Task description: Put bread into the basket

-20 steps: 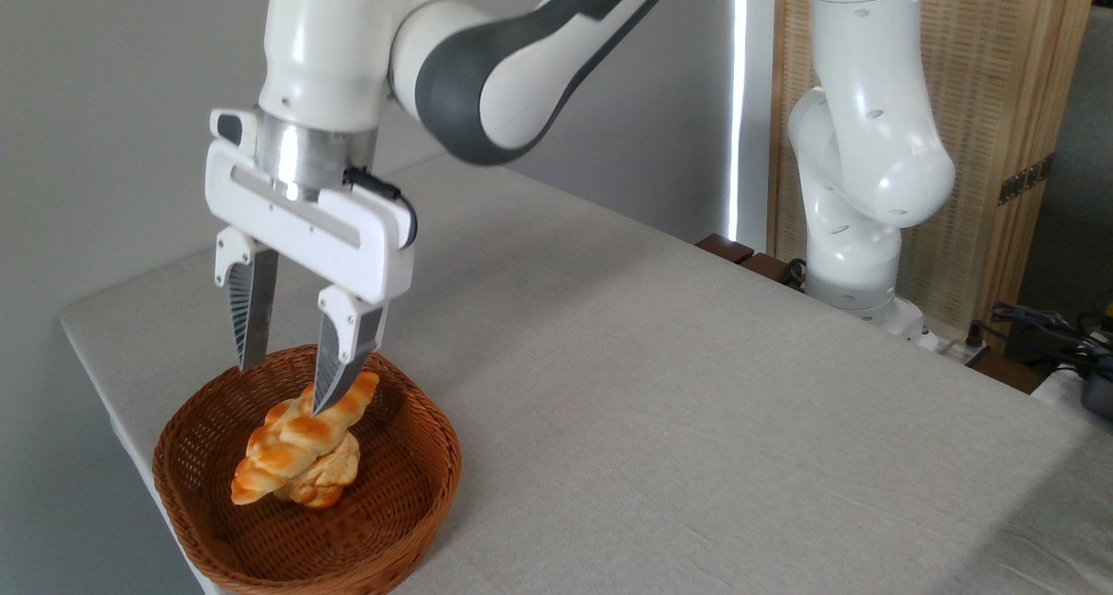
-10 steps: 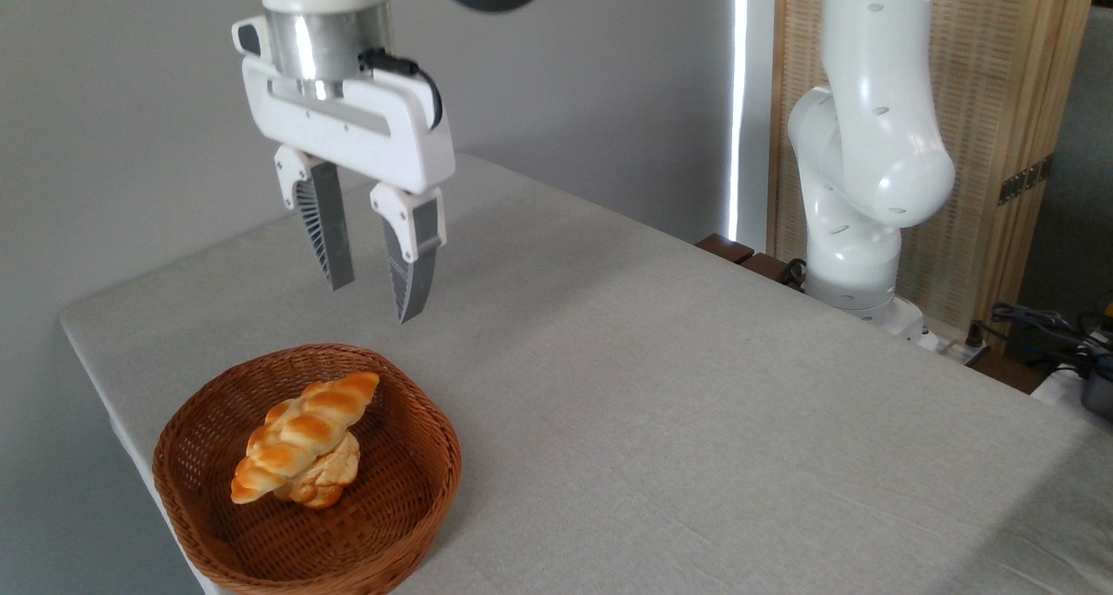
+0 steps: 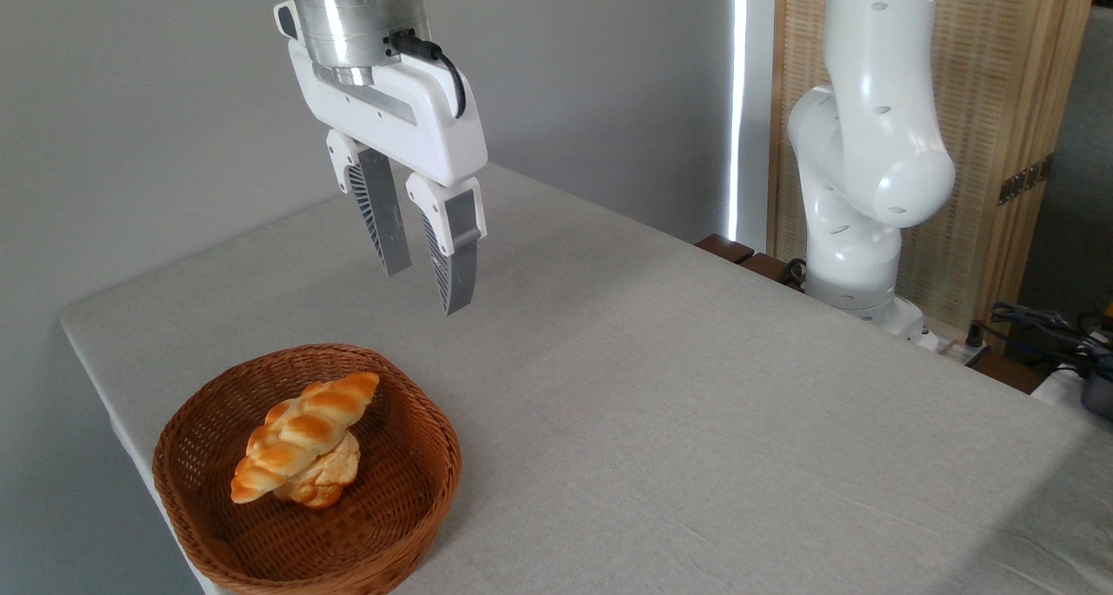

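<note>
One bread (image 3: pixel 304 437) in basket (image 3: pixel 409 499), lying on a small bun (image 3: pixel 326 478) that's mostly hidden.
Gripper (image 3: pixel 428 289) empty w/ fingers apart, hovering above table (image 3: pixel 696 421); arm cut off at top edge.

The basket (image 3: pixel 409 482) is rough woven wicker, the bread (image 3: pixel 300 434) has glossy crust — the table (image 3: pixel 696 421) wears matt cloth.

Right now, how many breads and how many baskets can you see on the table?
Twisted bread: 1
Small bun under the twisted bread: 1
Basket: 1
Total: 3 things. Both breads lie inside the basket, and the gripper above holds nothing.
</note>
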Robot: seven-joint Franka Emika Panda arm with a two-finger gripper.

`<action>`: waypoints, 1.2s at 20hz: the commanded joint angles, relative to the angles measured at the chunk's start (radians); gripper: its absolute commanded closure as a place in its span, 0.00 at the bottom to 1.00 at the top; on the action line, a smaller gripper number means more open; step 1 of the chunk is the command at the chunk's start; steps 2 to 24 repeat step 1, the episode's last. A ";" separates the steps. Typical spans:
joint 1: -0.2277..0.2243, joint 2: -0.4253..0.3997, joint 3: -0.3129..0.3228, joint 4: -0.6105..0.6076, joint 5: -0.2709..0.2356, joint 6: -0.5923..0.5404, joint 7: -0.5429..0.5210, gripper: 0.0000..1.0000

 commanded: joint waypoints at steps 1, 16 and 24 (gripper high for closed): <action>-0.005 -0.001 0.034 0.007 -0.038 -0.011 0.014 0.00; -0.005 -0.001 0.034 0.007 -0.038 -0.011 0.014 0.00; -0.005 -0.001 0.034 0.007 -0.038 -0.011 0.014 0.00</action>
